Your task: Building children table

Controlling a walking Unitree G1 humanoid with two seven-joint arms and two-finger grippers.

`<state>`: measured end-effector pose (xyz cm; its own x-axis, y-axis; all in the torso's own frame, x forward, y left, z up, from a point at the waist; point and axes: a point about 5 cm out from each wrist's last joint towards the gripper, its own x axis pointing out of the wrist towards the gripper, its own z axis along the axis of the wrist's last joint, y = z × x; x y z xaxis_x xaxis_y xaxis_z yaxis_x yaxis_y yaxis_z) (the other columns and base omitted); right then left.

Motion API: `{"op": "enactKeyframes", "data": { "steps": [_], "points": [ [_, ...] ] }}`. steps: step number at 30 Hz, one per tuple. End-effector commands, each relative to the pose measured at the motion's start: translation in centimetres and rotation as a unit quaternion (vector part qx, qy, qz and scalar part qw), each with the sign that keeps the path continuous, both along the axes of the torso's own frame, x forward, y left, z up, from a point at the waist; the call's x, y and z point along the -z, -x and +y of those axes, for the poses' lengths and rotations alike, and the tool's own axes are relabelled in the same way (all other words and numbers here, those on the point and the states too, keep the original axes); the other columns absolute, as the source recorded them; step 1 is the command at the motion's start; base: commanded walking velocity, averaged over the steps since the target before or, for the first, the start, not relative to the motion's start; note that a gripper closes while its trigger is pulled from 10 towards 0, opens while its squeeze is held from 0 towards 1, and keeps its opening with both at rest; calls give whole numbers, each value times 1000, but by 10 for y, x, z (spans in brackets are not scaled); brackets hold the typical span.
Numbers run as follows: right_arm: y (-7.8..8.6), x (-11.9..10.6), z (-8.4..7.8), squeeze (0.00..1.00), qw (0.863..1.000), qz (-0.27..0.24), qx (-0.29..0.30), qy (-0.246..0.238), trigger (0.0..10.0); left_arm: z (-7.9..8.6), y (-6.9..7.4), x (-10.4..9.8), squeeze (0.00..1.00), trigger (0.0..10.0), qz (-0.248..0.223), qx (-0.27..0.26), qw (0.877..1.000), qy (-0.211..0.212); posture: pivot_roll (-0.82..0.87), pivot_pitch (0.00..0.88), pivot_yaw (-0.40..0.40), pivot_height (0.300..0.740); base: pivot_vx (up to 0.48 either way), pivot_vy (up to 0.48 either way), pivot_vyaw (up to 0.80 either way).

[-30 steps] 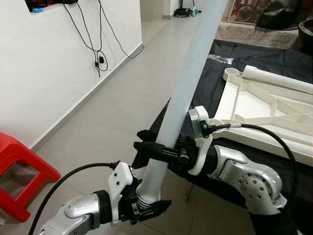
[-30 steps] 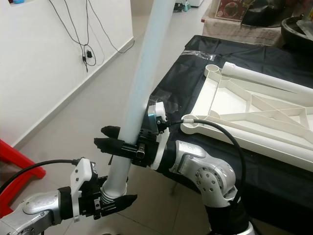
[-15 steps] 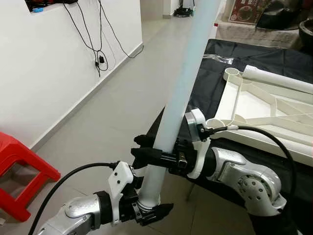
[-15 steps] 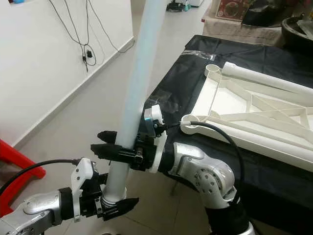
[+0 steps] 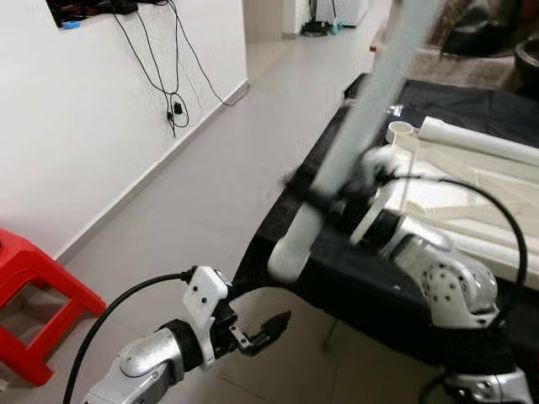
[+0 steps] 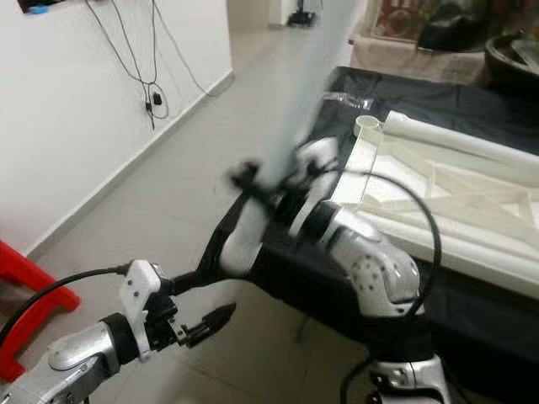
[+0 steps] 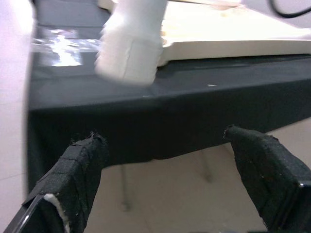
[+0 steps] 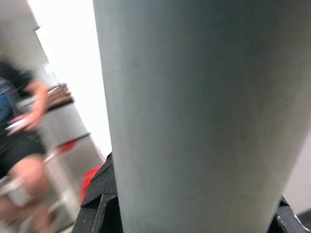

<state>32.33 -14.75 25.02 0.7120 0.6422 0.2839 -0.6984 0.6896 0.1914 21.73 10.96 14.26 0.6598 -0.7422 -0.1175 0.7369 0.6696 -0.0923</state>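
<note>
A long white table leg (image 5: pixel 354 143) slants up over the corner of the black-covered table (image 5: pixel 370 290), blurred by motion. My right gripper (image 5: pixel 313 195) is shut on it a little above its lower end, and the tube (image 8: pixel 194 111) looms large in the right wrist view. The white upturned tabletop (image 5: pixel 472 189) lies on the black cloth, with a second leg (image 5: pixel 480 139) lying across it. My left gripper (image 5: pixel 265 328) hangs low over the floor, open and holding nothing. In the left wrist view its fingers (image 7: pixel 77 170) stand wide apart below the leg's end (image 7: pixel 133 48).
A red plastic stool (image 5: pixel 34 295) stands on the floor at the left. Black cables (image 5: pixel 173 105) hang down the white wall. Grey tiled floor stretches ahead beside the table. A blurred person (image 8: pixel 24 126) appears in the right wrist view.
My left gripper has let go of the leg's lower end and stands open. My right gripper has swung the leg up and right, toward the table corner.
</note>
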Motion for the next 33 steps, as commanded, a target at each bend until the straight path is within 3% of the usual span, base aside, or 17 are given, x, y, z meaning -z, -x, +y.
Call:
{"op": "enactKeyframes", "data": {
  "steps": [1, 6, 8, 9, 11, 12, 19, 28, 33],
  "points": [
    [-8, -5, -9, 0, 998, -14, 66, -12, 0, 4, -4, -1, 0, 10000, -16, -29, 999, -8, 112, 89, 8, 740, 0, 0, 0],
    [-14, -9, -15, 0, 993, -24, 115, -20, 0, 9, -12, -7, 0, 10000, -55, -58, 996, -37, 117, 86, 7, 740, 0, 0, 0],
    [-17, -11, -18, 0, 988, -30, 149, -24, 0, 15, -19, -10, 0, 10000, -73, -86, 993, -45, 117, 85, 5, 740, 0, 0, 0],
    [-19, -13, -23, 0, 977, -43, 208, -19, 0, 24, -31, -15, 0, 10000, -97, -143, 983, -55, 117, 84, 7, 740, 0, 0, 0],
    [-19, -13, -23, 0, 977, -43, 208, -19, 0, 24, -31, -15, 0, 10000, -97, -143, 983, -55, 117, 84, 7, 740, 0, 0, 0],
    [-20, -14, -23, 0, 970, -48, 237, -15, 10000, 25, -35, -18, 0, 10000, -106, -161, 980, -55, 116, 86, 7, 740, 0, 0, 0],
    [-22, -9, -15, 0, 958, -60, 282, -13, 10000, 19, -39, -21, 0, 10000, -126, -179, 975, -46, 116, 92, 7, 740, 234, -217, 0],
    [-24, -4, -10, 0, 959, -58, 278, -15, 10000, 22, -40, -19, 0, 10000, -125, -185, 974, -41, 120, 101, 0, 740, 387, -278, 0],
    [-25, -6, -6, 0, 959, -61, 276, -18, 10000, 29, -45, -19, 0, 10000, -109, -216, 970, -28, 124, 108, -2, 740, 0, 0, 0]
  ]
}}
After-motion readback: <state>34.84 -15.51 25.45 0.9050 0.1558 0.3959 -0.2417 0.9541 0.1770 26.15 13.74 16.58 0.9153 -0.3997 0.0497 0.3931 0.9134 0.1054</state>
